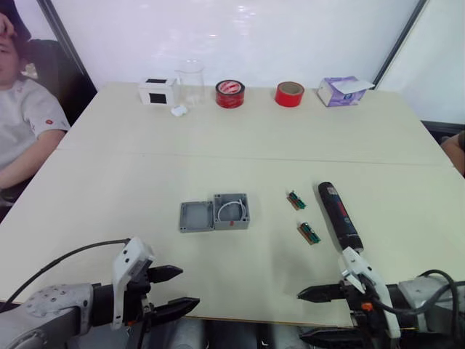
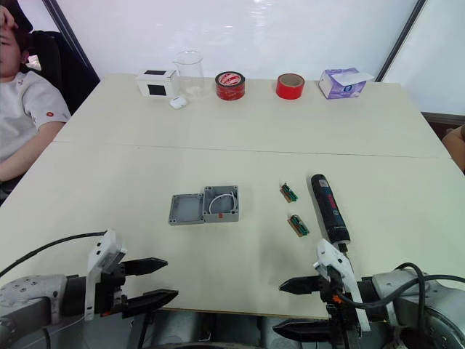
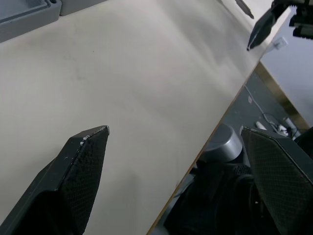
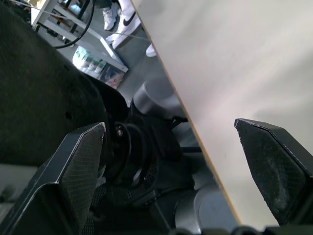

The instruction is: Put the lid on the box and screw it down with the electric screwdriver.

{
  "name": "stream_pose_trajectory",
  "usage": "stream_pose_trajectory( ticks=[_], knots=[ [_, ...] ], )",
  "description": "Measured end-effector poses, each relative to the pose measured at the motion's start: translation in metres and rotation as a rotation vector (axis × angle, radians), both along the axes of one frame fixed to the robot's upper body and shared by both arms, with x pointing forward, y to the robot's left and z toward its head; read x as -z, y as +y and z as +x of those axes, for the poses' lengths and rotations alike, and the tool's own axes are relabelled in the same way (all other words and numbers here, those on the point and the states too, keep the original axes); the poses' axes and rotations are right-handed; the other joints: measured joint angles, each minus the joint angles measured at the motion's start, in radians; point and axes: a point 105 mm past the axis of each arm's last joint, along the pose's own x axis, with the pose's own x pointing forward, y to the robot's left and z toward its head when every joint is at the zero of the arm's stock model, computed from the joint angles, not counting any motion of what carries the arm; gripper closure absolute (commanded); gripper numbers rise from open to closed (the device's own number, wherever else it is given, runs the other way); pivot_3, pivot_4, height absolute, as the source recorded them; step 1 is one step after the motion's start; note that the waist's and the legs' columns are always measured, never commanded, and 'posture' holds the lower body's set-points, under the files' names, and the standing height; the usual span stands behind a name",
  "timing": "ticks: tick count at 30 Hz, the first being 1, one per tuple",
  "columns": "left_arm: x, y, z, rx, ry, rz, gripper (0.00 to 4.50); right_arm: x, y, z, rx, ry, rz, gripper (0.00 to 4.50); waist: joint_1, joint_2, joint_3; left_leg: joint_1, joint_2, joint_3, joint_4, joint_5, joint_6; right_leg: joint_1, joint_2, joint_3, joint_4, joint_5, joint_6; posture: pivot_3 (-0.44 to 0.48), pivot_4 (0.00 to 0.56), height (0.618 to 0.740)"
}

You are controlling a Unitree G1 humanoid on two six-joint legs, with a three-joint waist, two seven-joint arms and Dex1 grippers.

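Lid [image 1: 196, 216] and box [image 1: 232, 211] lie touching side by side at mid-frame on the counter [image 1: 240, 131], lid to the left, both open side up; a white wire loop shows inside the box. This reads as a staged start: the lid is not yet on the box. The screwdriver [image 1: 338, 216] lies flat at right of centre, bit end toward the lower edge of the frame, likely put there for the right arm. Two small green boards [image 1: 302, 216] lie between box and screwdriver, apart from both.

Left end effector [image 1: 172, 291] sits at lower left, level with the counter's near edge, fingers apart, holding nothing, pointing toward frame centre. Right end effector [image 1: 314, 315] sits at lower right, also spread and empty, pointing left; its upper finger lies over the counter edge, the lower one off it. Both arms are low and well short of the parts.

Person seated at upper left, forearm beside the counter.
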Motion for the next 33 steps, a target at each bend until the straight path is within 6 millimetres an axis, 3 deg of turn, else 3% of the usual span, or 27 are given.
stream_pose_trajectory(
  ticks=[15, 18, 22, 25, 28, 33],
  knots=[
    [-0.003, 0.005, 0.015, -0.051, -0.037, 0.018, 0.1, 0.034, -0.026, -0.006, 0.024, -0.014, -0.04, 0.0, 0.0, -0.001, 0.0, 0.002, -0.001, 0.0, 0.0, 0.0, 0.0, 0.002, 0.0, 0.0, 0.0, 0.0, 0.0, 0.0, 0.15, 0.74],
    [-0.005, 0.014, 0.03, -0.111, -0.083, 0.069, 0.1, 0.036, -0.026, 0.001, 0.056, -0.063, -0.012, 0.0, 0.0, -0.003, 0.001, 0.005, -0.001, 0.0, 0.0, 0.0, 0.0, 0.005, 0.001, 0.0, 0.0, 0.0, 0.0, 0.0, 0.15, 0.74],
    [-0.015, 0.031, 0.046, -0.157, -0.099, 0.117, 0.1, 0.031, -0.032, 0.028, 0.165, -0.105, 0.068, 0.0, -0.004, -0.005, 0.002, 0.006, 0.001, 0.0, 0.0, 0.0, 0.0, 0.006, 0.001, 0.0, 0.0, 0.001, -0.001, 0.0, 0.15, 0.74],
    [-0.028, 0.042, 0.052, -0.117, -0.072, 0.182, 0.1, 0.019, -0.035, 0.038, 0.185, -0.118, 0.105, 0.0, 0.0, -0.005, 0.003, 0.005, 0.002, 0.0, 0.0, 0.0, 0.0, 0.004, 0.002, 0.0, 0.001, 0.001, -0.001, 0.0, 0.15, 0.74],
    [-0.057, 0.047, 0.061, -0.037, -0.091, 0.246, 0.1, 0.005, -0.034, 0.047, 0.202, -0.132, 0.111, 0.0, 0.003, -0.005, 0.004, 0.005, 0.002, 0.0, 0.0, 0.0, 0.0, 0.004, 0.002, -0.001, 0.001, 0.001, -0.001, 0.0, 0.15, 0.74],
    [-0.117, 0.021, 0.086, 0.219, -0.255, 0.326, 0.1, -0.042, -0.015, 0.061, 0.183, -0.271, 0.152, 0.0, 0.0, -0.004, 0.005, 0.005, -0.004, 0.002, -0.001, 0.0, 0.0, 0.006, 0.002, 0.0, 0.0, 0.001, -0.001, 0.0, 0.15, 0.74]
  ],
)
